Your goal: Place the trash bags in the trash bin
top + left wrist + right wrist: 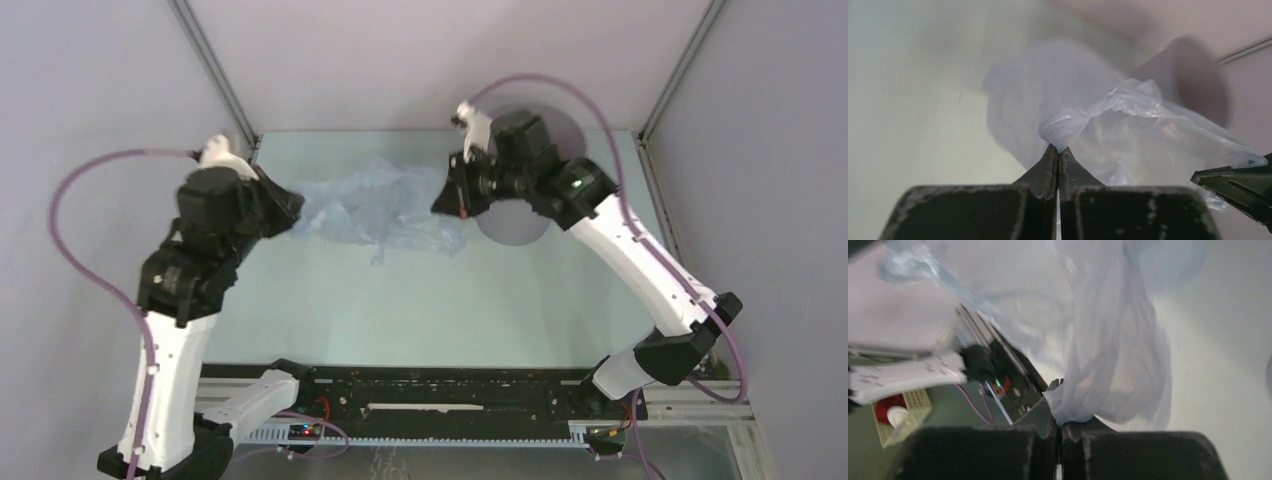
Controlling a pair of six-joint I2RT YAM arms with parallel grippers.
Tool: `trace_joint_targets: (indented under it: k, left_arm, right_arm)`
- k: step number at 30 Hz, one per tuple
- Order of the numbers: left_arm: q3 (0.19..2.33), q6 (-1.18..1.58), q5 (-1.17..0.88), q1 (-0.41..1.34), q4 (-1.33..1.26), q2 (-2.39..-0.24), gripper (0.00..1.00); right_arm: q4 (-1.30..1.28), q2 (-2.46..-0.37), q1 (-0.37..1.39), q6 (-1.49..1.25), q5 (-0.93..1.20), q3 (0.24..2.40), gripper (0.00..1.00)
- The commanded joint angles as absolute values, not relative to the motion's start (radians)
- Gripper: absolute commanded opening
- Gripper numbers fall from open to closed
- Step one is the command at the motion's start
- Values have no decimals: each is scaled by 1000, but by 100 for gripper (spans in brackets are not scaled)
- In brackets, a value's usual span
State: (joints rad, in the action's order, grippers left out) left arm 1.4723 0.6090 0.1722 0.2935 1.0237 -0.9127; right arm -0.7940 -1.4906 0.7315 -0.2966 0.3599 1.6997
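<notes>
1. A pale green worktop (400,300) lies between plain grey walls
2. The trash bag (372,205), crumpled and translucent pale blue, is stretched between the two arms over the far half of the worktop
3. The left fingers (1047,167) are pressed tight together on a fold at the bag's left end
4. The right fingers (1040,417) are likewise closed, pinching the bag's right end
5. The trash bin (512,232) sits near the far right corner, just beyond the right fingers and partly hidden by that arm

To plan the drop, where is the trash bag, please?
In the top view, the trash bag spans far centre, gripped by left end effector and right end effector, left of the trash bin.
</notes>
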Motion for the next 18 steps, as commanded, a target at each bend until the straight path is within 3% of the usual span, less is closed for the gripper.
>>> trace_joint_targets:
  k: [1,4,7,9,11,12,15,18]
  left_arm:
    - [1787,566,124,287,920,-888,0]
    - [1643,577,115,296,695,-745,0]
    - [1322,669,212,295,830,-658,0]
    - [1105,701,91,290,1001,-733,0]
    - [899,714,-67,303,1019,-773,0]
    - [845,735,-65,311,1017,-731,0]
    - [844,775,-5,311,949,-444,0]
    - [982,764,-18,310,883,-422,0]
  right_arm:
    - [-980,-1531,757,-303,256,2141,0]
    - [-924,-1490,883,-230,69,2210,0]
    - [-675,-1355,974,-163,-43,1806,0]
    - [-551,-1337,896,-303,154,1439,0]
    - [-613,-1436,780,-419,474,1267,0]
    - [-645,-1458,795,-418,489,1223,0]
    - [-616,-1354,962,-384,370,1210,0]
    - [-540,-1288,932,-473,421,1278,0]
